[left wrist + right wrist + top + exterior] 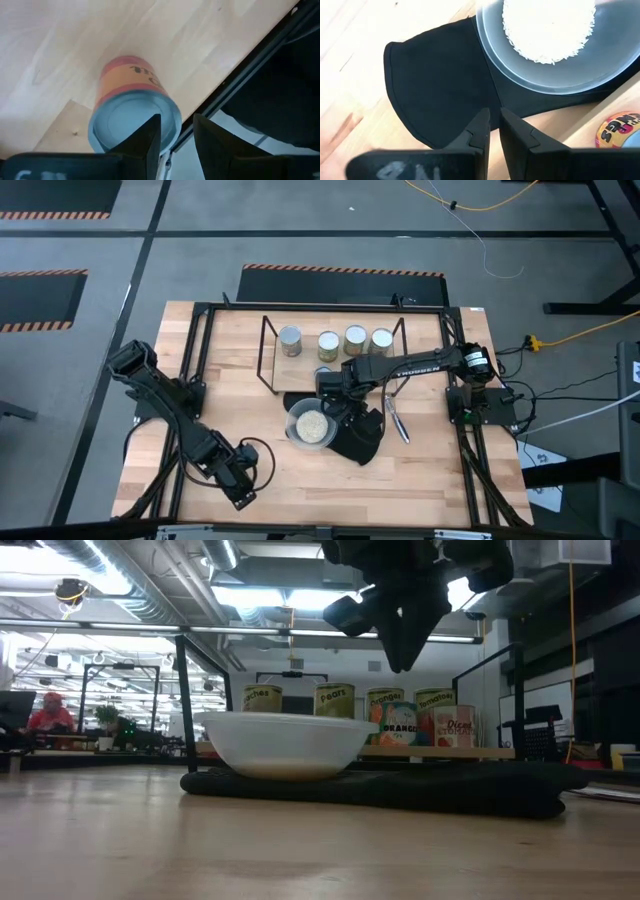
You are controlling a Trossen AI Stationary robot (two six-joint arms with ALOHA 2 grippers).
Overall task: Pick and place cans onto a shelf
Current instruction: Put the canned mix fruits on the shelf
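Labels on shelved cans read "Pears" [334,700] and "ORANGE" [398,726] in the low view. The right arm [415,366] carries the brand "TROSSEN".

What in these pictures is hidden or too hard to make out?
- Can under the right arm, high view: mostly covered by the arm.
- Bowl, low view: its wall hides the contents.
- Can at the table edge, left wrist view: label partly turned away, unreadable.
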